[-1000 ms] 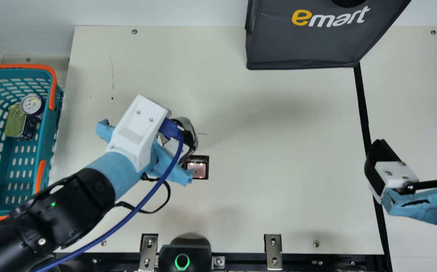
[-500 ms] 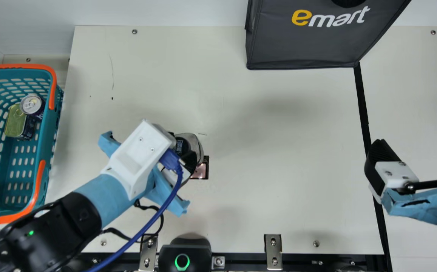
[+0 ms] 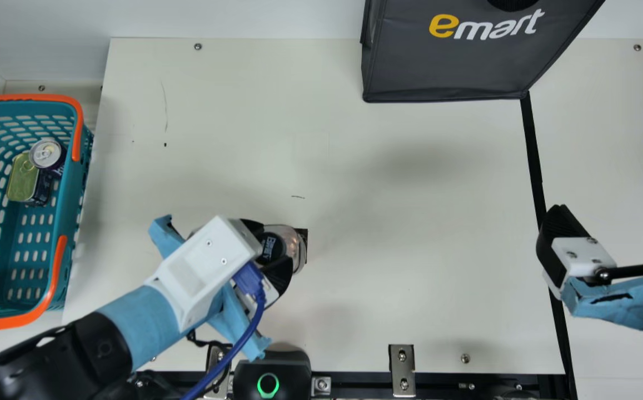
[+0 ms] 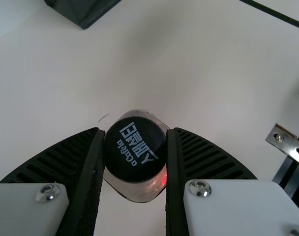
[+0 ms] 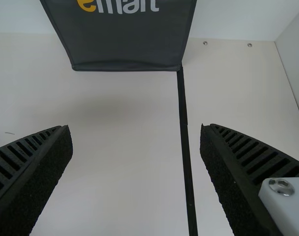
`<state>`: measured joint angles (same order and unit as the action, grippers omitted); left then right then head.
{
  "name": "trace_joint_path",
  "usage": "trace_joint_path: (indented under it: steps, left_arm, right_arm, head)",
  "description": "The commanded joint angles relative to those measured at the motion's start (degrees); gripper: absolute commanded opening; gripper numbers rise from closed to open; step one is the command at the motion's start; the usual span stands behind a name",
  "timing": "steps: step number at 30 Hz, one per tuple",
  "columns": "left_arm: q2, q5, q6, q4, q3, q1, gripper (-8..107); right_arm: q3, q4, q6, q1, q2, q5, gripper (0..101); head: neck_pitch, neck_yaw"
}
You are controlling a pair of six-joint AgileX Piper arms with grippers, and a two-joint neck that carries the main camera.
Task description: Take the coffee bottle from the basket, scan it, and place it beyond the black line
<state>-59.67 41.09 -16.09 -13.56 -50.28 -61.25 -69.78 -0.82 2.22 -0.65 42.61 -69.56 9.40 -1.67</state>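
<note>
One coffee bottle (image 3: 295, 240) over the scanner (image 3: 304, 234), left of centre, and I'd hold it steady, turning its code gently toward the reader without bumping it. My left gripper (image 4: 135, 147) is drawn in to the width of the black cap (image 4: 134, 164), pressing both sides. The right gripper (image 5: 136, 129) gapes wide and empty, by the black line (image 5: 185, 123) on the right.

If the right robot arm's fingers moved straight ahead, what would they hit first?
Probably the dark bag ahead: the right arm's fingers seem to point toward it. Depth is unclear, though; at a steeper angle, the tabletop before it might come first.
</note>
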Motion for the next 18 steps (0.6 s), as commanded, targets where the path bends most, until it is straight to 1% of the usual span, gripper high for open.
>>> trace_joint_path:
  steps: [1,9,18]
  left_arm:
    - [0.5,0.3,0.8,0.4,0.5,-0.6,10]
    - [2.0,0.7,2.1,1.4,2.3,-2.2,10]
    - [2.4,-0.3,1.5,1.5,4.3,-3.3,10]
  right_arm:
    - [0.0,0.0,0.0,0.0,0.0,0.0,91]
    - [0.0,0.0,0.0,0.0,0.0,0.1,91]
    - [0.0,0.0,0.0,0.0,0.0,0.1,91]
  head:
    - [-1.5,0.1]
    - [-1.5,0.1]
    - [-1.5,0.1]
